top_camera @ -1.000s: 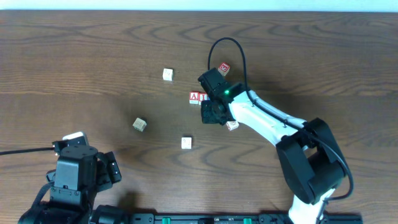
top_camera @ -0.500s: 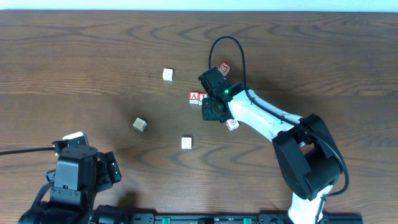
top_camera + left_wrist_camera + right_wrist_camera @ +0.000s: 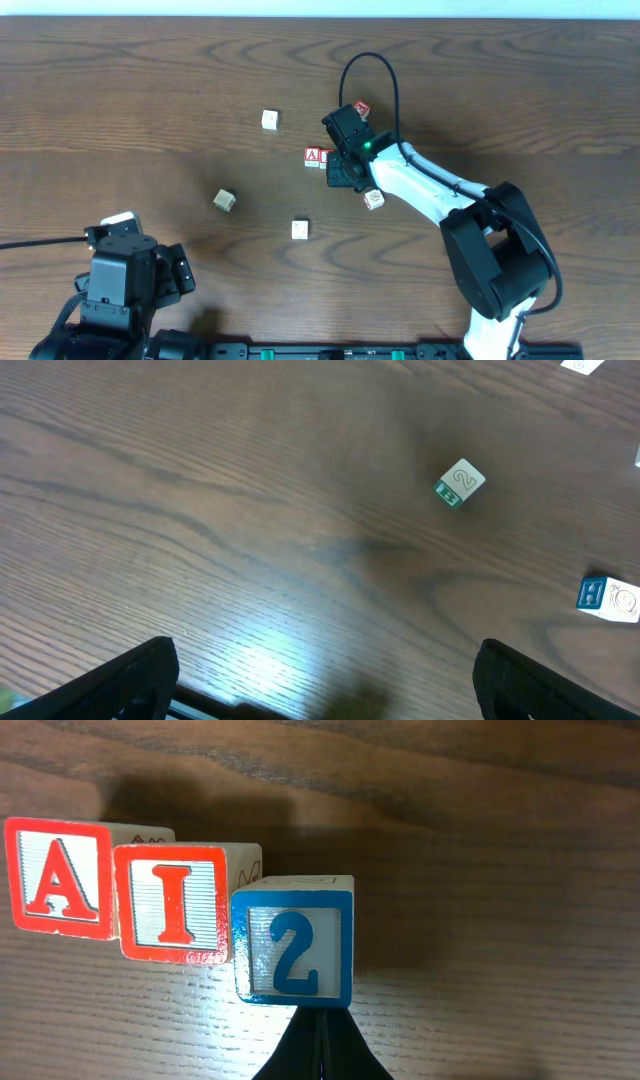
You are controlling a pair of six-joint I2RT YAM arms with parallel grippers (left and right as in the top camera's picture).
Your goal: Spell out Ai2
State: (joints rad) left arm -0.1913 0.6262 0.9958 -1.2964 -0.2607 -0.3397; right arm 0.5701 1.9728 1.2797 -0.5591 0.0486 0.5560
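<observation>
In the right wrist view, a red-lettered A block [image 3: 57, 878], a red-lettered I block [image 3: 172, 904] and a blue-lettered 2 block [image 3: 294, 942] lie in a row, touching side by side. My right gripper [image 3: 322, 1025] is shut, and its closed tips rest against the near side of the 2 block. In the overhead view the right gripper [image 3: 342, 172] covers the 2 block, next to the I block. My left gripper [image 3: 325, 695] is open and empty at the table's near left.
Loose blocks lie around: one near the right arm [image 3: 373, 200], one behind it [image 3: 360, 110], and others further left [image 3: 270, 120], [image 3: 225, 200], [image 3: 300, 229]. The left wrist view shows a green 2 block [image 3: 460, 482] and a blue-printed block [image 3: 607, 598].
My right gripper has moved a little toward the A and I blocks, closing in beside them. The left arm has not moved.
</observation>
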